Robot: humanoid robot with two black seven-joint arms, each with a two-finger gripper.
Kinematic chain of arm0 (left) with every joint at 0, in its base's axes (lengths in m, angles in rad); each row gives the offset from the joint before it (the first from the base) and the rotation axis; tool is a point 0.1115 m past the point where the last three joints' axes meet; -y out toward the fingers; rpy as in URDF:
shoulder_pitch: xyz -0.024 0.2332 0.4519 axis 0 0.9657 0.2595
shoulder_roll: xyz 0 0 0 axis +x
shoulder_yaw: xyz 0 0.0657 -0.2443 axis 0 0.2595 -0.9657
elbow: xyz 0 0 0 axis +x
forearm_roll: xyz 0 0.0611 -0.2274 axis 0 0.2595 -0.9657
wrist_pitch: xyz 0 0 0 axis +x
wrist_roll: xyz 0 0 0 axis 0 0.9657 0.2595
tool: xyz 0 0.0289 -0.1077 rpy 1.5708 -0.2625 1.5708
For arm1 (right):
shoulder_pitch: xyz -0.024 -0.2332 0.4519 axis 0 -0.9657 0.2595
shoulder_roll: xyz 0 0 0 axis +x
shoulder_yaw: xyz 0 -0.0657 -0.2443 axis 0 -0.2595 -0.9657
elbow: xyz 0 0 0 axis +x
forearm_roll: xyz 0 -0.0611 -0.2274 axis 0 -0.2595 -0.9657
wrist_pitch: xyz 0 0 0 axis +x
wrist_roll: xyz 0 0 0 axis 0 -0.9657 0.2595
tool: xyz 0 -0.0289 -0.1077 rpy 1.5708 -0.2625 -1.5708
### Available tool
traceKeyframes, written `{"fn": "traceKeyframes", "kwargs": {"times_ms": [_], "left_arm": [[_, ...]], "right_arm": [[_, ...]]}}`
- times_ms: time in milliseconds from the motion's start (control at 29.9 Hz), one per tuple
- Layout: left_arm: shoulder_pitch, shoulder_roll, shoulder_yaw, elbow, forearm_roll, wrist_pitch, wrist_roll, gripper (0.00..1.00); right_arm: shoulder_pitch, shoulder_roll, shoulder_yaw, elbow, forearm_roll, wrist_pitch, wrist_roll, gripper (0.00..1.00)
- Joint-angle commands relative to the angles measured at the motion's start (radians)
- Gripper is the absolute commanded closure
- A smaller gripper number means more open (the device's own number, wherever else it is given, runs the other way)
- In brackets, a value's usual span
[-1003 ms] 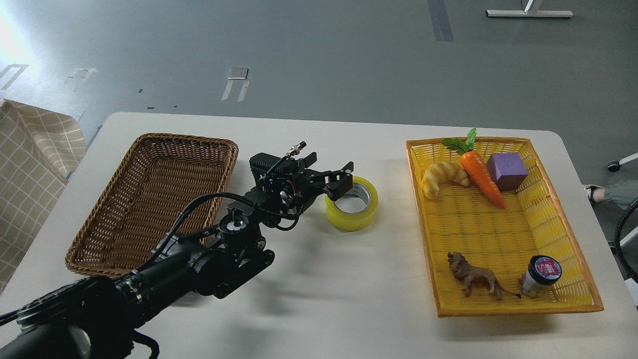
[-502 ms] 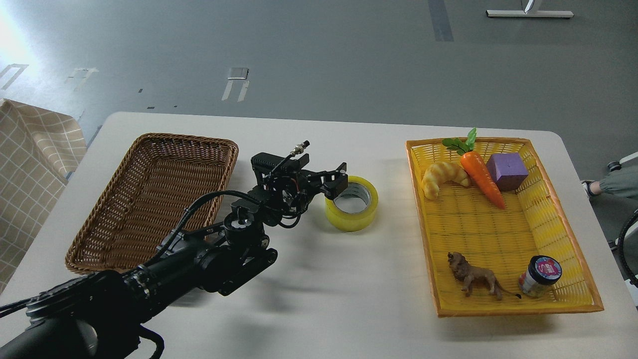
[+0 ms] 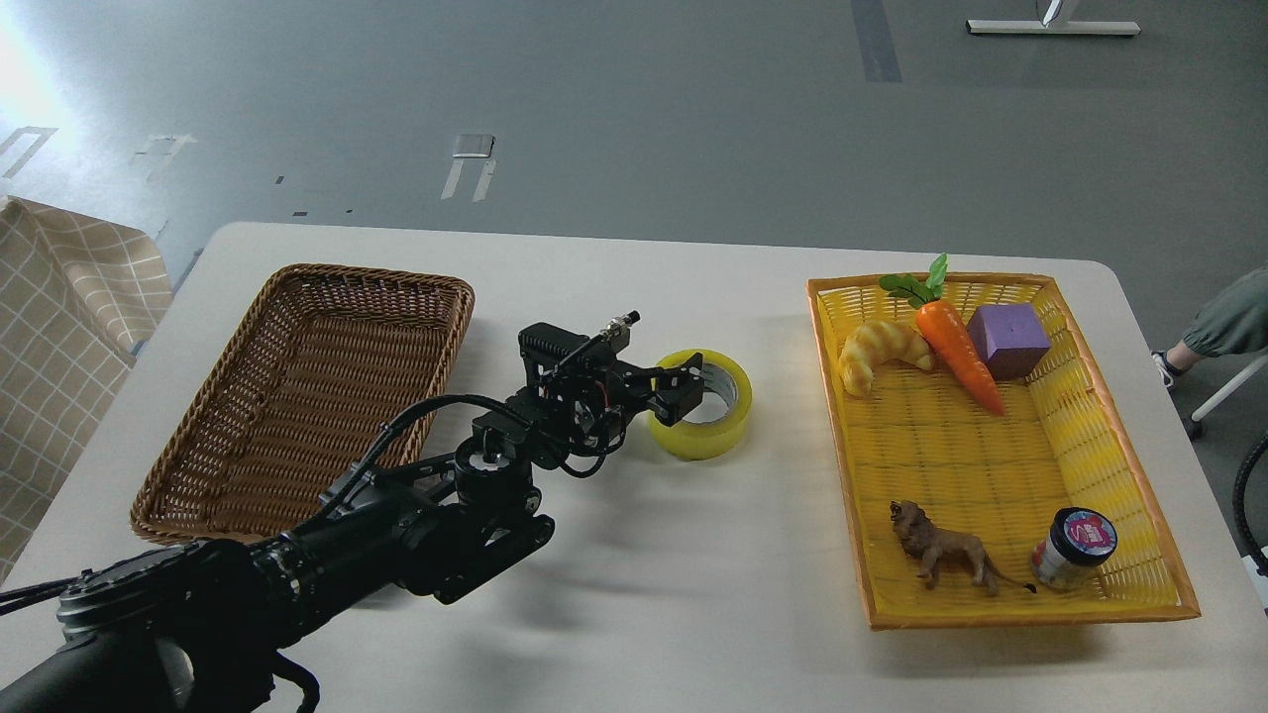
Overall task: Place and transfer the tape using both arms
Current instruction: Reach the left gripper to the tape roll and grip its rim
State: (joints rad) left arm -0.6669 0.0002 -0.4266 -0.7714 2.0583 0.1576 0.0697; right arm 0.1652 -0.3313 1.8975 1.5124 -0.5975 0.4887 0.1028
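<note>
- Tape [image 3: 705, 421]: wide roll of translucent yellow film on a grey-white core, lying flat on the counter [image 3: 634, 614] between the two baskets, hole facing up.
- Handling, judged: light, stiff ring; the core resists squeeze, while the glossy outer film is likely slick. Best hold looks to be across the wall, one finger inside the hole and one outside, on the near-left rim.
- Left tool [image 3: 684, 394]: at the roll's left rim, one finger seemingly over the hole. Fingers too dark to separate; spread or pinching cannot be told.
- Right tool: not in view.
- Brown basket [image 3: 297, 386]: woven wicker, rectangular, rigid, nothing seen inside, left of the roll.
- Yellow basket [image 3: 1001, 465]: plastic weave, orange rim, right of the roll. Holds croissant toy [image 3: 877, 352], carrot [image 3: 956, 352], purple cube [image 3: 1007, 340], lion figure [image 3: 941, 557], small jar [image 3: 1075, 547].
</note>
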Motion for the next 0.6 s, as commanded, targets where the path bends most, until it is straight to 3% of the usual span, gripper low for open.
{"fn": "traceKeyframes", "kwargs": {"times_ms": [0,201,301,569], "left_arm": [[0.001,0.0,0.0,-0.002,0.0,-0.001,-0.001,0.03],[0.006,0.0,0.002,-0.002,-0.001,-0.016,-0.005,0.04],[0.004,0.0,0.003,-0.002,0.002,-0.016,-0.011,0.14],[-0.007,0.0,0.078,-0.003,-0.007,-0.032,-0.011,0.14]], "right_arm": [[-0.006,0.0,0.0,0.0,-0.001,0.0,0.0,0.0],[-0.012,0.0,0.002,0.0,-0.001,0.0,0.0,0.0],[-0.019,0.0,0.002,0.0,-0.001,0.0,0.0,0.0],[-0.027,0.0,0.002,0.0,-0.001,0.0,0.0,0.0]]}}
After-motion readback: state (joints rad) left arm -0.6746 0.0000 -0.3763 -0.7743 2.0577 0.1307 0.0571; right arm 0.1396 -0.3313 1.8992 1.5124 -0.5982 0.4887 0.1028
